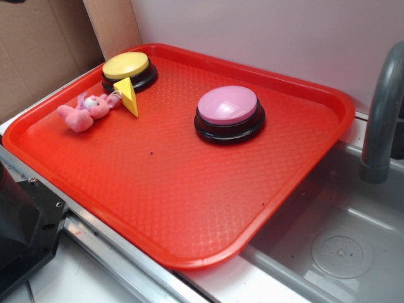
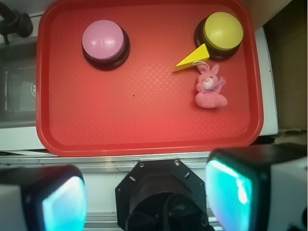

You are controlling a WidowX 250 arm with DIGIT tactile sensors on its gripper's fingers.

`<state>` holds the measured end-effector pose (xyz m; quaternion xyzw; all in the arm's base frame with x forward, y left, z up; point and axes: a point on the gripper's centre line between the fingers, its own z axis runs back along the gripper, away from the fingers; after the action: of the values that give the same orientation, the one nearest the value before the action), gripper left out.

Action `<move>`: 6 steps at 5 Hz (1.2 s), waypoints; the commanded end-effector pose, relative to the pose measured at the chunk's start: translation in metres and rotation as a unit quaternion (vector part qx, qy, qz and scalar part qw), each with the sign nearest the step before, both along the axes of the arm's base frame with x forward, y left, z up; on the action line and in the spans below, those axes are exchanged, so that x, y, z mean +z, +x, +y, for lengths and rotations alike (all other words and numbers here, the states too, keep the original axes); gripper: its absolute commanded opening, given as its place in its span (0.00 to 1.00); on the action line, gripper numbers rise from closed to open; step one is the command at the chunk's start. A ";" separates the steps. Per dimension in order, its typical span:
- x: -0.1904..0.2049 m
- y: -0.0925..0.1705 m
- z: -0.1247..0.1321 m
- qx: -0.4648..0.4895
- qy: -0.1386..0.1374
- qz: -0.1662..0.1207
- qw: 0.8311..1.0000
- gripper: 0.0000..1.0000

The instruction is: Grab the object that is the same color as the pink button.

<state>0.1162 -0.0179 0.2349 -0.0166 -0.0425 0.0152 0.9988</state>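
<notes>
Nothing is being grasped yet: the jaws are hanging released, well short of the bunny (image 2: pixel 210 89) lying on the tray.

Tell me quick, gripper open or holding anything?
Gripper: open, holding nothing; the pink plush bunny lies untouched on the red tray.

We see a red plastic tray (image 1: pixel 297 189) with a fine diamond-textured floor and a smooth, shiny rim. The pink button (image 1: pixel 228 105) has a glossy plastic dome on a shiny black base; the yellow button (image 1: pixel 126 64) looks alike. The pink plush animal (image 1: pixel 85 111) is soft, fuzzy cloth, matt, beside a smooth yellow wedge (image 1: pixel 129 96). The grey sink (image 1: pixel 341 246) looks like matt plastic. Brown cardboard (image 1: pixel 38 44) stands behind.
</notes>
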 end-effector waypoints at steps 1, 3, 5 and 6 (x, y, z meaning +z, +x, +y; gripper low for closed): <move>0.000 0.000 0.000 0.000 0.000 0.000 1.000 1.00; -0.037 0.031 0.011 0.020 0.034 -0.042 0.998 1.00; -0.073 0.051 0.047 0.053 0.046 -0.077 0.995 1.00; -0.091 0.055 0.070 0.092 0.067 -0.072 0.991 1.00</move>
<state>0.1690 0.0472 0.1357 0.0478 -0.0985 0.0999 0.9890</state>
